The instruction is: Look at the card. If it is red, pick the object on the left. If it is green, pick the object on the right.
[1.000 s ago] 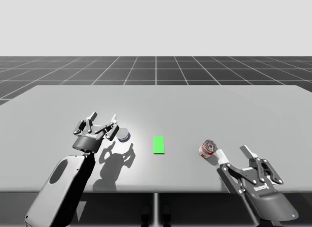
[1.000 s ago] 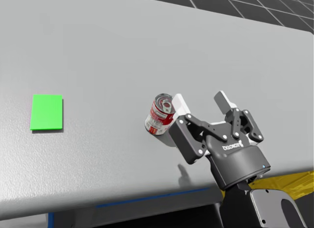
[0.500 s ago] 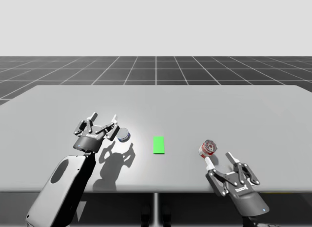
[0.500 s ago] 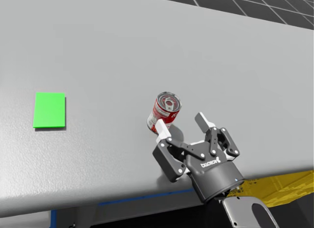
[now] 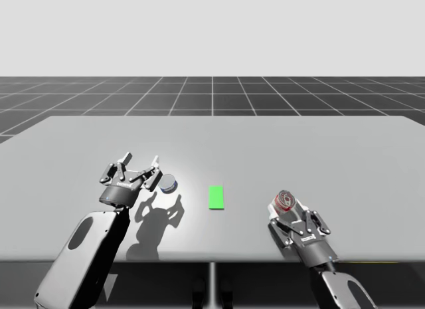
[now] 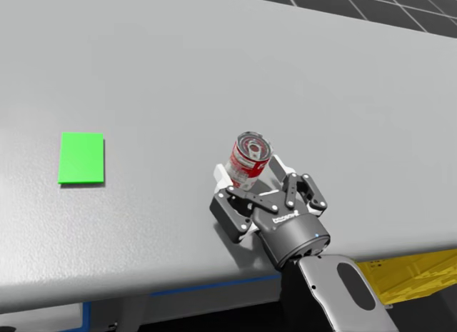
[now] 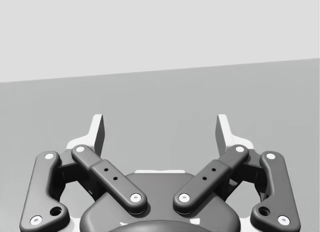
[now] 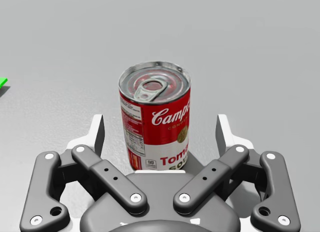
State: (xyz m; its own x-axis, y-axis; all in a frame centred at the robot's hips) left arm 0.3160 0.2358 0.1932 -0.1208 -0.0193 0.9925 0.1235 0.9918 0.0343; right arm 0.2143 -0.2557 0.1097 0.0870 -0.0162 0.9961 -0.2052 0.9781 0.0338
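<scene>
Right wrist view sets a red-and-white can [image 8: 155, 117] upright between the two fingers of our right tool [image 8: 160, 128]. The can is a smooth metal cylinder with a shiny, ringed lid and a pull tab, and its label is red above and white below. Both white finger pads [image 8: 97, 132] stand apart from its sides, with a strip of grey showing on each side, so the right tool is released around the can, not clenched on it. The tool's linkage is made of matt black bars joined by bright round pins.

From the high view, the can stands to the right of the green card [image 5: 216, 197], well apart from it. The card is a flat, matt rectangle lying on the pale grey, faintly grained surface [image 5: 279, 143]. A low, round blue-grey can [image 5: 169, 184] sits to the left of the card. Our left tool [image 5: 141, 158] hangs just beyond that can, on its side away from the card. Its fingers are spread wide and released, with plain grey surface ahead of them.
</scene>
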